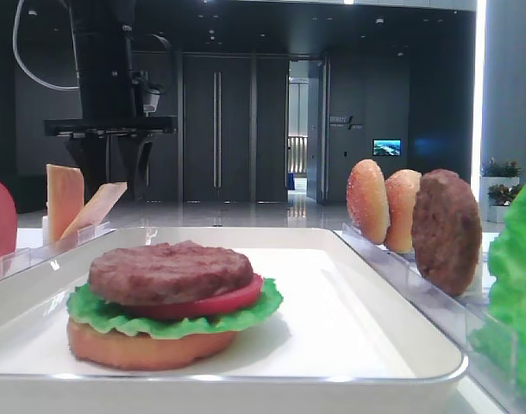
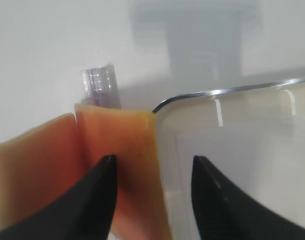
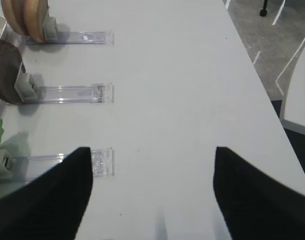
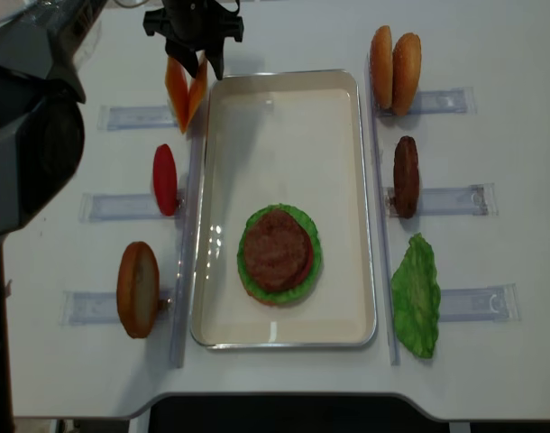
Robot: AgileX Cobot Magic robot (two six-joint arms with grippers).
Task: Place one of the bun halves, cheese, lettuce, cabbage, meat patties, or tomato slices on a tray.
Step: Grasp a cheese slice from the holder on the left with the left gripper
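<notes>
Upper left, the left gripper (image 2: 151,172) pinches one leaning cheese (image 2: 127,150) slice; lift straight up, then carry over the tray (image 4: 347,271).

Counts, overhead view: 1 tray (image 4: 356,180) at centre. Cheese (image 4: 186,88): 2 slices, 11 o'clock. Bun halves (image 4: 395,60): 2 at 1 o'clock, 1 at 8 o'clock, 1 under the stack on the tray, so 4. Meat patties (image 4: 406,175): 2, 1 at 3 o'clock, 1 stacked. Tomato slices (image 4: 165,179): 2, 1 at 9 o'clock, 1 stacked. Lettuce (image 4: 417,294): 2 pcs, 1 at 4 o'clock, 1 stacked. Clear racks (image 4: 455,199): 6, 3 per side.
</notes>
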